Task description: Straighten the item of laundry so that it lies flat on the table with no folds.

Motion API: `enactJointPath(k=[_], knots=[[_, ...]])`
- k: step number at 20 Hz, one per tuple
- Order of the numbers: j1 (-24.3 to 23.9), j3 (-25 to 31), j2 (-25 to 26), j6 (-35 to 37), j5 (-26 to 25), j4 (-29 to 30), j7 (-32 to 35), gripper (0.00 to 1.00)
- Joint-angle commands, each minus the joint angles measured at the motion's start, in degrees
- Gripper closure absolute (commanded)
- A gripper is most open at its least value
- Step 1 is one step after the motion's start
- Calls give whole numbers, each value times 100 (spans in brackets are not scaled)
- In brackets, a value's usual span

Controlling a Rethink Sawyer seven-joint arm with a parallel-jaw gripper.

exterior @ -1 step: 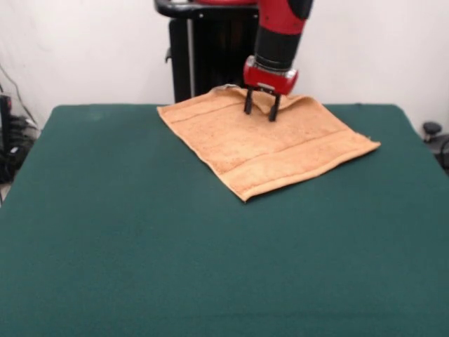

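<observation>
towel: the orange-tan towel lies on the counter near its far edge, about midway between the left and right edges and a little toward the right.
towel lie: it sits turned like a diamond, one corner pointing at the near edge, one at the right edge, one at the left edge, and one at the far edge.
towel surface: mostly flat, with woven bands running across it; a raised fold or ridge stands up along the far part, right where my tool is.
towel edges: the near-left and near-right edges look straight and lie down on the green cloth; the far edge is humped and partly hidden behind my arm.
label: a small pale patch shows at the far corner, too small to read.
tool: my tool is down on the far part of the towel, its two dark fingers spread apart with a gap between them, tips at the towel on either side of the ridge. i cannot tell whether they pinch any cloth.
arm: my red and black arm comes down steeply over the far edge.
open room: the whole near half of the counter is bare green cloth, and wide bare strips run along the left and right edges.
tight room: little counter shows between the towel and the far edge.
</observation>
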Motion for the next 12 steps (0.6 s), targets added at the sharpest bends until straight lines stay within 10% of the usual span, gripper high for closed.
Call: enactJointPath(k=[1,12], knots=[[73,752,19,244,-78,-477,957,0],[115,732,500,-1128,-565,-716,1363,0]])
